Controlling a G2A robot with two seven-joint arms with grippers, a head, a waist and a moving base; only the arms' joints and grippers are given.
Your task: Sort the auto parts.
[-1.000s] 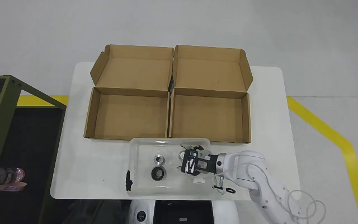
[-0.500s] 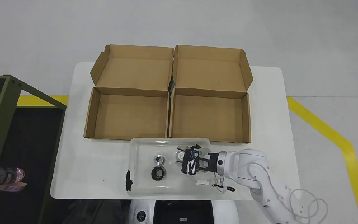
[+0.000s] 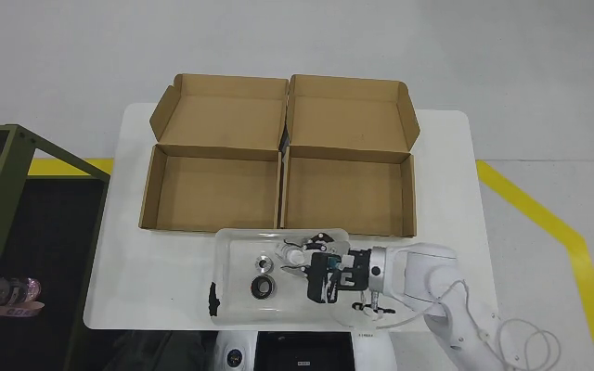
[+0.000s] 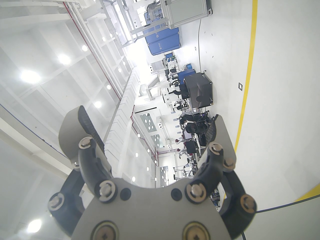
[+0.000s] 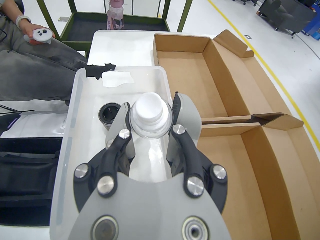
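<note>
Your left gripper [image 4: 150, 114] gapes wide, empty, toward the hall ceiling. On the white table [image 3: 121, 278], a clear bin [image 3: 232, 237] holds a black ring [image 3: 264, 287]. Just right of the ring, your right gripper [image 5: 151, 101] clamps the white stepped part [image 5: 150, 119] over the bin. A yellow floor line [image 3: 529, 209] runs farthest right.

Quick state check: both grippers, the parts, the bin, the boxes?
Right gripper: shut on white part.
White part: gripped, over the clear bin.
Left gripper: open, holding nothing.
Black bearing: loose in bin.
Silver part: loose in bin.
Left cardboard box: lid open.
Right cardboard box: lid open.
</note>
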